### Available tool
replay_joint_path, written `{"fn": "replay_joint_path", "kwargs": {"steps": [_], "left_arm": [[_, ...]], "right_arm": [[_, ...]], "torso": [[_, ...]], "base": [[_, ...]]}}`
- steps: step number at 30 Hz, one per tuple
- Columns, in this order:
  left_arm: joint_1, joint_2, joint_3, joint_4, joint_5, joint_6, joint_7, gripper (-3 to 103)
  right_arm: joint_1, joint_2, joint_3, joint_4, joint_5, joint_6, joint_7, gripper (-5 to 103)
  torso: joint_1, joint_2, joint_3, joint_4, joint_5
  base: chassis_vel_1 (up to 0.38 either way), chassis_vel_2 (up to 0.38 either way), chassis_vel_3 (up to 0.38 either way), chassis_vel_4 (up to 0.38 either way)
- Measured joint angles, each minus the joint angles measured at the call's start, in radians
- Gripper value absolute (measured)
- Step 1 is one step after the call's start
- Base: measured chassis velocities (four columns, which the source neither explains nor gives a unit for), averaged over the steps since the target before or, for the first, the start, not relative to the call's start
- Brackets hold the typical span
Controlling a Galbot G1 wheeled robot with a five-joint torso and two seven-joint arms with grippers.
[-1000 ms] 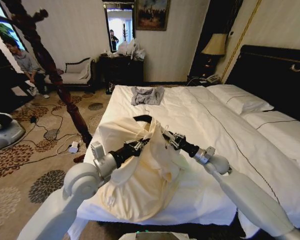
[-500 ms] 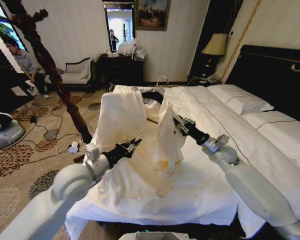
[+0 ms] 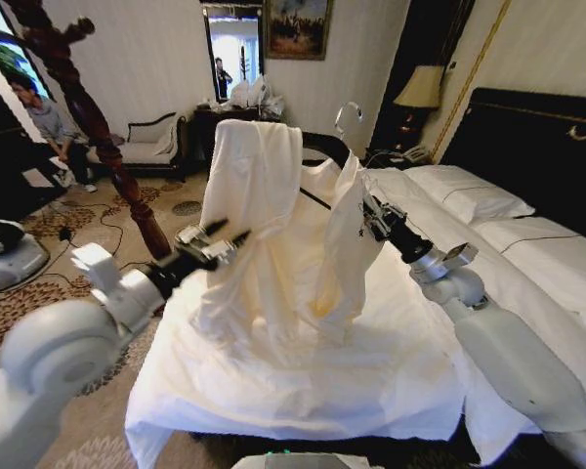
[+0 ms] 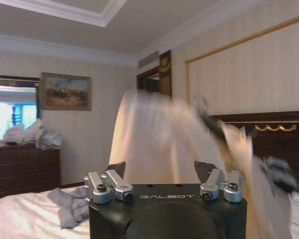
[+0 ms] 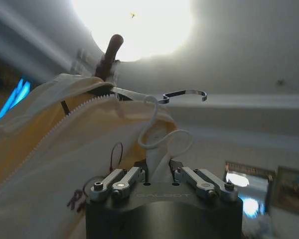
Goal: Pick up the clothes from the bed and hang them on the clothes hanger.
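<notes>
Head view: 1 cream garment, the clothes (image 3: 273,234), up in the air over the bed (image 3: 439,293), draped on 1 black clothes hanger (image 3: 317,147) w/ its metal hook on top. The cloth's lower end hangs near the sheet; can't tell if it touches. 2 grippers in view. Right gripper (image 3: 367,213) is at the garment's right shoulder, jaws pinched on the cloth/hanger edge there. Left gripper (image 3: 225,239) is by the garment's left hanging side, low, jaws spread, nothing between them. 2 white pillows (image 3: 469,195) by the dark headboard (image 3: 537,147). 1 reddish wooden coat stand (image 3: 98,127) left of the bed, over the patterned carpet (image 3: 88,283).

Left wrist view: left gripper (image 4: 159,172) w/ 2 fingers (image 4: 117,169) set wide apart, air between. The clothes (image 4: 159,134) hang ahead of it, apart from the fingers, blurred. 1 small grey garment (image 4: 70,206) lies on the bed (image 4: 20,219). 1 framed painting (image 4: 65,92) on the wall, 1 dark dresser (image 4: 20,169) below it.

Right wrist view: right gripper (image 5: 159,172) jaws closed in on a fold of the clothes (image 5: 50,144); zipper edge and 1 white cord loop show. The clothes hanger (image 5: 187,93) hook sits above the cloth, against the ceiling.
</notes>
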State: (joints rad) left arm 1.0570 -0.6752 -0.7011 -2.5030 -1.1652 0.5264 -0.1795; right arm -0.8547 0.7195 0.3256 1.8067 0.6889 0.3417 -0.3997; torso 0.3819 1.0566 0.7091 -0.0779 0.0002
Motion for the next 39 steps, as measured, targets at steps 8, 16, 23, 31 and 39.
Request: {"fn": "replay_joint_path", "kwargs": {"steps": [8,16,23,31,39], "left_arm": [[0.116,-0.051,0.049,0.002,0.088,0.057,-0.064,99],[0.234,-0.137,0.095,0.003,0.163,0.094,-0.122,100],[0.174,-0.147,0.110,0.003,0.132,0.101,-0.131,100],[0.139,-0.164,0.122,0.003,0.117,0.106,-0.143,100],[0.089,-0.211,0.145,0.003,0.117,0.113,-0.156,100]], "right_arm": [[-0.024,0.046,-0.041,-0.068,-0.190,0.022,0.039,20],[-0.017,0.078,-0.054,-0.078,-0.268,0.029,0.103,20],[-0.027,0.094,-0.102,-0.076,-0.423,0.046,0.193,20],[-0.010,0.111,-0.099,-0.093,-0.590,0.102,0.246,20],[-0.005,0.094,-0.087,-0.058,-0.693,0.105,0.313,20]], "torso": [[0.000,0.000,0.000,0.0001,0.0000],[0.000,0.000,0.000,0.0001,-0.0004],[0.000,0.000,0.000,0.0000,-0.0001],[0.000,0.000,0.000,0.0003,-0.0002],[0.000,0.000,0.000,0.0002,-0.0002]], "base": [[0.000,0.000,0.000,0.000],[0.000,0.000,0.000,0.000],[0.000,0.000,0.000,0.000],[0.000,0.000,0.000,0.000],[0.000,0.000,0.000,0.000]]}}
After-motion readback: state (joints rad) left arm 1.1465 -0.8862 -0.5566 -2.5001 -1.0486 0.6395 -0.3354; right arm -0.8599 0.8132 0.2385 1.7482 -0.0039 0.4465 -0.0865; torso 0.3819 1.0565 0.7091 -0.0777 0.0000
